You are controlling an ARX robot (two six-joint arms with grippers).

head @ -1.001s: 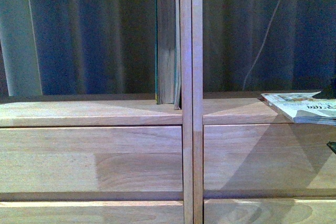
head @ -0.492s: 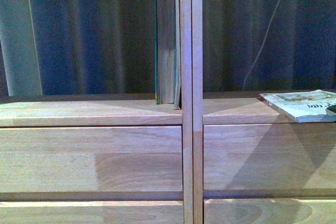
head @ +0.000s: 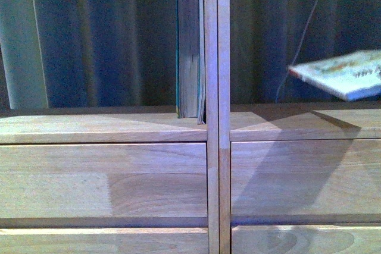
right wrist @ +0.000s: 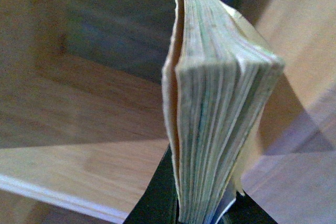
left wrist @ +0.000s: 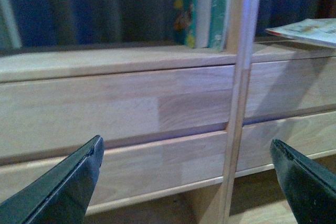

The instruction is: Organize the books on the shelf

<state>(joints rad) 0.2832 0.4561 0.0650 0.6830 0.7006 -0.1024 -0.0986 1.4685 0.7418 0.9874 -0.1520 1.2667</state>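
The white-covered paperback [head: 345, 74] hangs tilted in the air above the right compartment's board, at the right edge of the front view. My right gripper [right wrist: 197, 211] is shut on it; the right wrist view shows its page edges [right wrist: 220, 119] between the dark jaws. The gripper itself is outside the front view. The teal-covered book [head: 189, 55] stands upright in the left compartment against the shelf's central double upright [head: 216, 111]; it also shows in the left wrist view [left wrist: 202, 9]. My left gripper [left wrist: 186, 182] is open and empty, low in front of the drawer fronts.
The light wood shelf has drawer fronts [head: 104, 179] below both open compartments. A dark blue curtain [head: 101, 46] and a thin white cord [head: 300, 43] show behind the compartments. A pale post [head: 21, 52] stands at the far left.
The white paperback has risen off the right compartment's board and now hangs tilted above it. The teal book has not moved.
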